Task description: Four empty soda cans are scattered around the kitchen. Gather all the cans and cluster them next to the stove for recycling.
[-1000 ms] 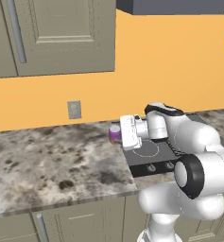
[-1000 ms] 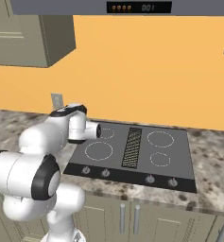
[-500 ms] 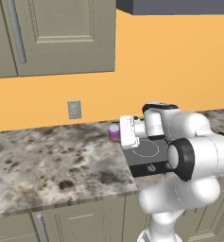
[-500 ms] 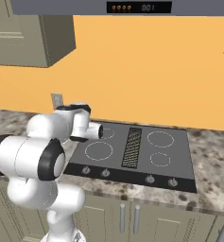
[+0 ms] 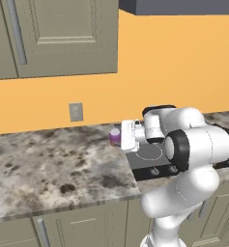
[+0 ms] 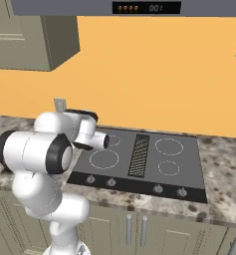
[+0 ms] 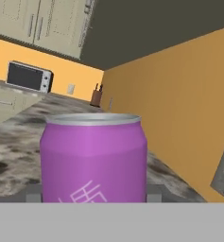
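Step in hand: placing the purple can (image 5: 115, 137) beside the stove (image 6: 139, 158). The fingers (image 5: 121, 138) grasp the can upright, just above the worktop (image 5: 53, 164) at the stove's left edge. Next move, as judged: lower it until seated, then release the fingers

Purple soda can (image 7: 93, 158) upright, seemingly above counter beside stove (image 5: 152, 153)

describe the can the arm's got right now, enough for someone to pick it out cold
Find the black glass cooktop set in the speckled granite counter. Just off its left edge, by the wall outlet, the gripper is closed around a small upright soda can. It is purple-pink with a silver top and a pale line mark on its side.
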Motion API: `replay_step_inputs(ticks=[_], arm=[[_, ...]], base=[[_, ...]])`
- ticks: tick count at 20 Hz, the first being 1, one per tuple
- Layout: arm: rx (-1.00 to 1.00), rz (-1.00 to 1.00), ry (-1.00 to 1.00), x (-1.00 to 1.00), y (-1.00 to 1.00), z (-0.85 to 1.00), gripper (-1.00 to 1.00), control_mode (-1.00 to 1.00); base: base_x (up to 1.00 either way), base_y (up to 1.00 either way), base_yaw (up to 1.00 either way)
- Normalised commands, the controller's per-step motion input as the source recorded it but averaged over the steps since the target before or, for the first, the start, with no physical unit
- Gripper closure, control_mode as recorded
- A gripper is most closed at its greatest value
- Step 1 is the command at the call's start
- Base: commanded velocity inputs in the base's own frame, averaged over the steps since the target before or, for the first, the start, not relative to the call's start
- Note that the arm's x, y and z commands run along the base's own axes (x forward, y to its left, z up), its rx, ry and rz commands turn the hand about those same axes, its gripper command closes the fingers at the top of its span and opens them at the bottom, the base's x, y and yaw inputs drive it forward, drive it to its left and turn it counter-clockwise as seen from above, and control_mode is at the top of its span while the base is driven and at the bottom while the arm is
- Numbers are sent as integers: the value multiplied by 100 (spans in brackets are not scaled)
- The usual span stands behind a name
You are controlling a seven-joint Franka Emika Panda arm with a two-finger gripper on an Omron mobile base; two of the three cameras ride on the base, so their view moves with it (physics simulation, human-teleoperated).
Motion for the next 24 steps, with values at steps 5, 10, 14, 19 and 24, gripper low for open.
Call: replay_step_inputs(ticks=[5,10,14,19,24], arm=[[0,-5,0,28,0,-22,100,-100],[0,-5,0,31,0,-22,100,-100],[0,-4,0,30,0,-22,100,-100],[0,-1,0,30,1,-22,100,-100],[0,0,0,36,0,-24,100,-100]], base=[[0,0,0],[0,0,0],[0,0,0],[0,0,0],[0,0,0]])
